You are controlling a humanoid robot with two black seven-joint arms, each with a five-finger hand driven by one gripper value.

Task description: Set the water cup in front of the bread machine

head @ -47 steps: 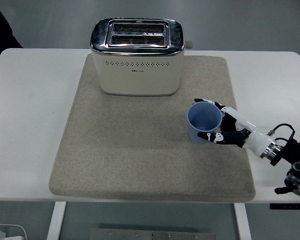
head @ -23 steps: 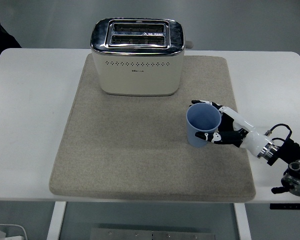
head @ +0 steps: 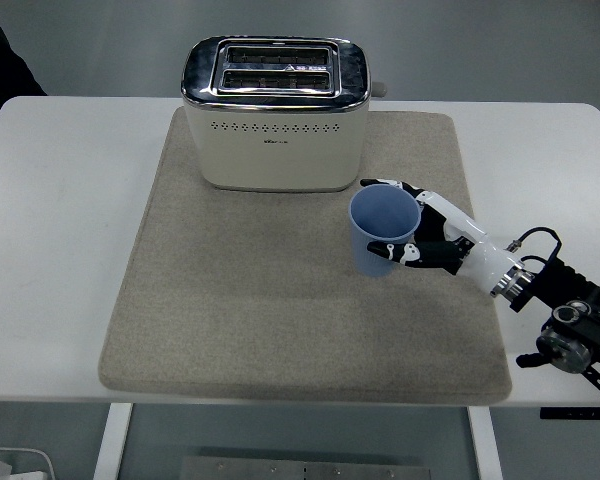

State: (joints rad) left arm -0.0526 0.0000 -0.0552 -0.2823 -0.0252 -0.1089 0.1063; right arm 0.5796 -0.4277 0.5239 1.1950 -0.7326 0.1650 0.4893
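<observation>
A light blue water cup (head: 382, 228) stands upright over the grey mat (head: 250, 310), to the right of the mat's middle. My right hand (head: 415, 228) comes in from the lower right and its fingers are curled around the cup's right side. The cream and chrome bread machine (head: 274, 112), a two-slot toaster, stands at the back of the mat. The cup is a little in front of the toaster's right front corner. I cannot tell whether the cup rests on the mat or is just above it. The left arm is out of view.
The white table (head: 60, 230) extends left and right of the mat. My right forearm (head: 560, 310) with its cables lies over the table's right near corner. A dark shape shows at the top left edge.
My right hand has carried the cup to the left and slightly toward the toaster, by roughly half the cup's width over the second.
</observation>
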